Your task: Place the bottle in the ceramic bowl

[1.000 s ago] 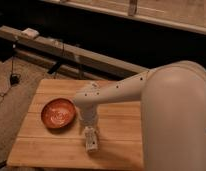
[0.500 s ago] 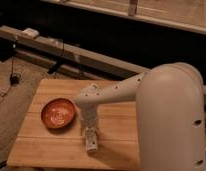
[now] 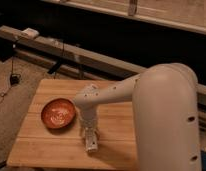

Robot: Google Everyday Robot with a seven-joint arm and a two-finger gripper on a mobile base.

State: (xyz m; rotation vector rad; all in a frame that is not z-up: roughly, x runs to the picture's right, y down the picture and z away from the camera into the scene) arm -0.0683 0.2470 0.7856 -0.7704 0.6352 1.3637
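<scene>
The ceramic bowl (image 3: 58, 113) is orange-red with pale speckles in its centre and sits on the left part of the wooden table (image 3: 46, 150). The white arm reaches in from the right and bends down over the table. My gripper (image 3: 90, 134) points straight down, to the right of the bowl and a little nearer the front edge. A small whitish bottle (image 3: 91, 144) shows at the gripper's lower end, at table level. Whether it is gripped or only lies under the gripper does not show. The bowl holds nothing.
The robot's large white body (image 3: 168, 120) fills the right side and covers the table's right end. Beyond the table run a dark bench rail (image 3: 71, 50) and cables on the floor (image 3: 13, 77) at the left. A small white box (image 3: 30, 33) lies on the rail.
The gripper and the whitish bottle stay at nearly the same spot to the right of the bowl, perhaps a touch lower. The bowl has not moved.
</scene>
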